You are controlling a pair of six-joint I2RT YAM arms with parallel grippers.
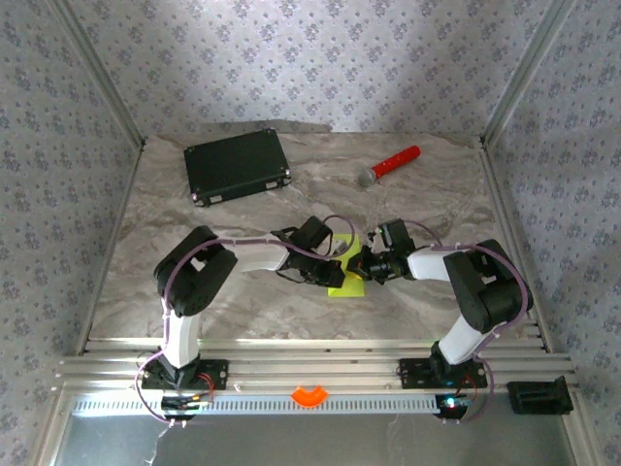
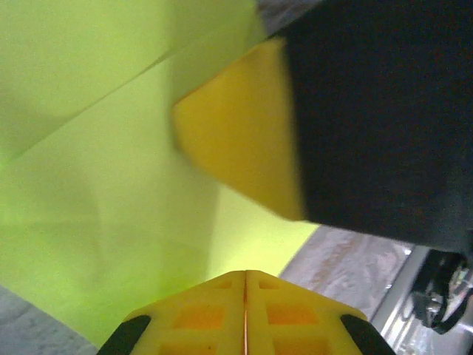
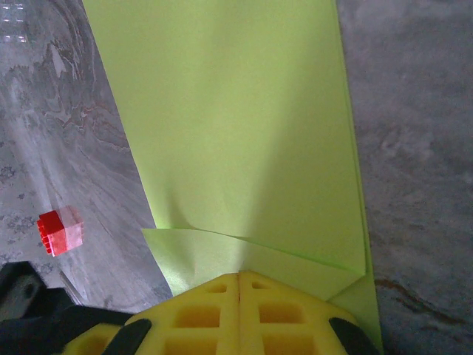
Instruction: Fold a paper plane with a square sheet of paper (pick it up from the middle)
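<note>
On the left of the table [image 1: 146, 252], toward the back, a black case [image 1: 238, 165] is lying flat. Nearer the middle, the left gripper [image 1: 334, 273] is reaching in over the lime paper [image 1: 347, 284], which is lying on the table between the two arms. In the left wrist view its yellow fingers [image 2: 214, 314] are pressing together with only a thin seam between them, their tips sitting over the paper's [image 2: 96, 185] near edge. Whether any paper is pinched in that seam cannot be told. A crease is running slantwise across the sheet there. Just to the right, the right gripper [image 1: 359, 266] is meeting the same paper from the other side, its fingers [image 3: 207, 310] likewise closed tight, tips resting at a folded flap of the paper [image 3: 236, 126]. A small red block [image 3: 58, 231] is sitting on the table beside the sheet. Farther right and back, a red-handled microphone [image 1: 390, 165] is lying well apart from the paper.
</note>
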